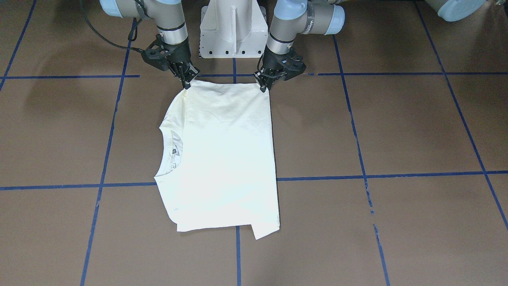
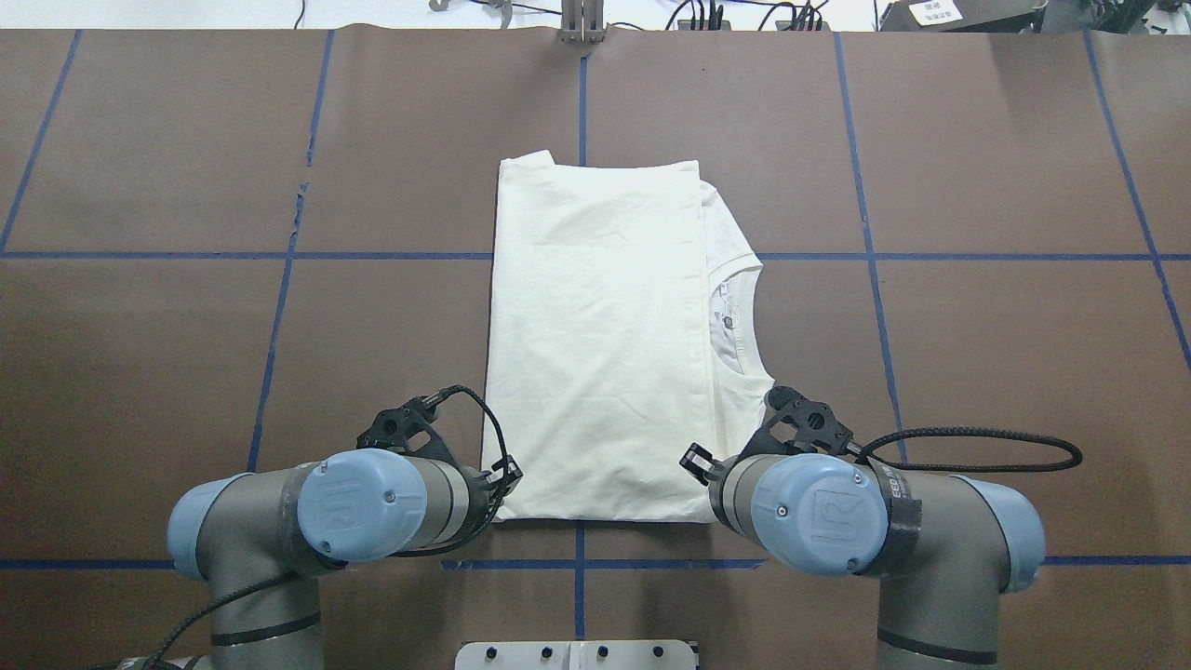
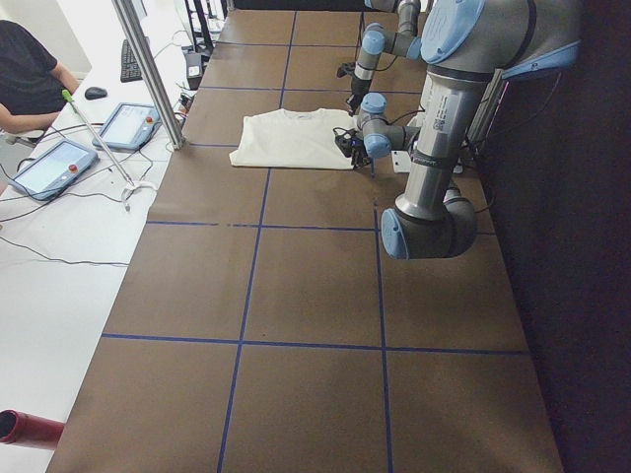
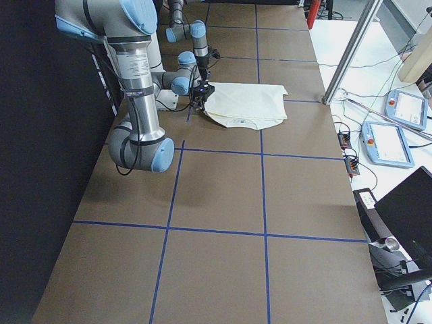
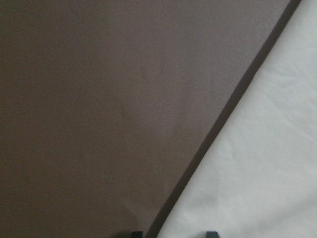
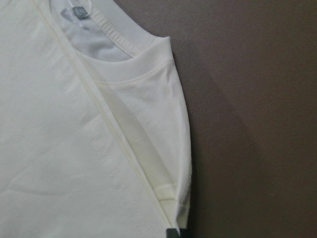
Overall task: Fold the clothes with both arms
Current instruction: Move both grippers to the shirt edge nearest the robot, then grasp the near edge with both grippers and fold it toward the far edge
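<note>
The cream-white T-shirt (image 1: 226, 159) lies folded into a tall rectangle on the brown table, back side up, so the cat print is hidden. Its ribbed collar (image 2: 740, 316) faces the robot's right. Both grippers are down at the shirt's edge nearest the robot. My left gripper (image 1: 263, 88) is at one near corner. In the left wrist view its fingertips (image 5: 212, 233) stand apart astride the shirt's edge (image 5: 257, 173). My right gripper (image 1: 186, 84) is at the other near corner, by the shoulder. In the right wrist view its tips (image 6: 178, 233) are together on the shirt's folded corner (image 6: 171, 193).
The white pedestal base (image 1: 232, 31) stands just behind the grippers. Blue tape lines (image 1: 234, 254) cross the brown table. A metal pole (image 3: 148, 69), tablets (image 3: 54, 168) and a seated person (image 3: 25, 84) are beyond the table's far edge.
</note>
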Tool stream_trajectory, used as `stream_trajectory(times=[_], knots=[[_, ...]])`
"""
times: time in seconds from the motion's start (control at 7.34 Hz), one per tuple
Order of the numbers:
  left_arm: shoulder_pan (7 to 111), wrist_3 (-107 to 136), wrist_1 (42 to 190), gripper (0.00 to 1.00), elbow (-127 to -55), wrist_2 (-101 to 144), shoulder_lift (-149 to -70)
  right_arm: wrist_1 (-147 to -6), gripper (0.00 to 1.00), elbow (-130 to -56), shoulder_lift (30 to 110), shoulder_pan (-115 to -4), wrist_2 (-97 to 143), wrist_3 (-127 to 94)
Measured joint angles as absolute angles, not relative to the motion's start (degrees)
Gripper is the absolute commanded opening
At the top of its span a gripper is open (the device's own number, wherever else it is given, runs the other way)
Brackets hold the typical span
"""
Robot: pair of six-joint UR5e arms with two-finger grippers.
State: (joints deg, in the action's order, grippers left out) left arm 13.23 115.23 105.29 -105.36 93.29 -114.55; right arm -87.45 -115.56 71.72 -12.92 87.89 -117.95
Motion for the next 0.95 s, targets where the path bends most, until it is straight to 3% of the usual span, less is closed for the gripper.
stream_trajectory(times=[0.41,0.95], knots=[[11.84,115.26,104.92,0.00,-108.31,93.30,-114.22,-87.45,0.00,-117.65,72.59,-12.97,89.06,-117.97],[12.66,115.05,102.68,0.00,-124.27,96.94,-110.33,-87.44,0.00,-130.75,78.36,-15.69,95.84,-118.13]])
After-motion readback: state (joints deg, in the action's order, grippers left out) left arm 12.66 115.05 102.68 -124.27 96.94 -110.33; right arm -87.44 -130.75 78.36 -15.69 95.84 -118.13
